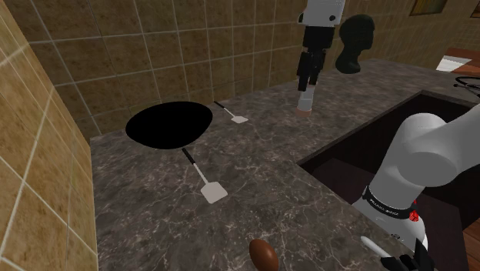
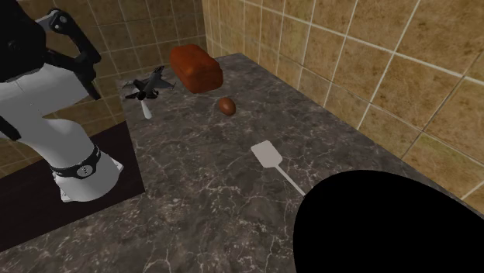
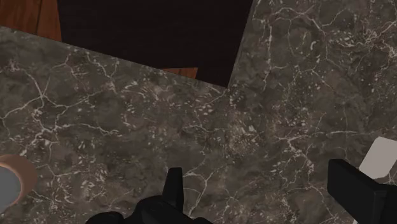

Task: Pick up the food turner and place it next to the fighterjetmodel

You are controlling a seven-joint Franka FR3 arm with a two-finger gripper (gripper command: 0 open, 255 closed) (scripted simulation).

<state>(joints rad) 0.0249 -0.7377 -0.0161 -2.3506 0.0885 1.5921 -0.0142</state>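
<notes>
A: Status?
B: Nothing done yet. Gripper (image 3: pixel 254 170) is spread wide and empty, over the counter (image 1: pixel 308 208). Grasp, carry and place are all left.
A: Counts, shoulder view left to right?
B: Two turners, both flat on the counter: near turner (image 1: pixel 214 191), far turner (image 1: pixel 240 119). One brown ball (image 1: pixel 264 254). One jet (image 2: pixel 147 85), well apart from both turners.

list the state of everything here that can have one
gripper: open, nothing between its fingers
food turner: lying flat on the countertop, not held
second turner: lying flat on the countertop, not held
fighter jet model: upright on its white stand
</notes>
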